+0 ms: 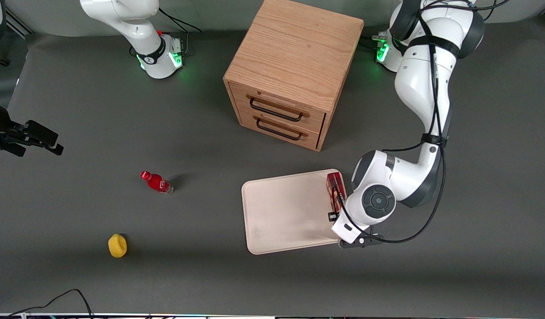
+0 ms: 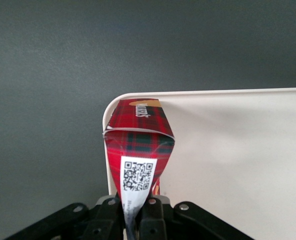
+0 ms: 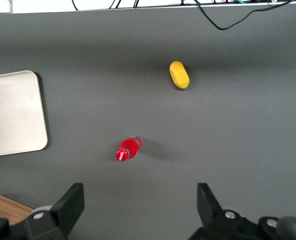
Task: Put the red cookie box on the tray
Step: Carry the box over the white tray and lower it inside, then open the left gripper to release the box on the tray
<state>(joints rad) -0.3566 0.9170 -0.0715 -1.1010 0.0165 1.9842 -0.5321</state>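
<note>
Item: red cookie box [image 2: 138, 150] being held at the tray [image 1: 286, 212] edge.
The gripper [image 2: 136, 212] is hovering over the tray's rim toward the working arm's end of the bench [image 1: 210, 274], its fingers [image 2: 108, 215] pinching the box's end (the one bearing the white code label). The box is lying along that rim, over the tray corner nearest the wooden drawer cabinet [image 1: 294, 71]. A small red bottle [image 1: 156, 182] and a yellow object [image 1: 117, 246] are sitting well apart toward the parked arm's end.
</note>
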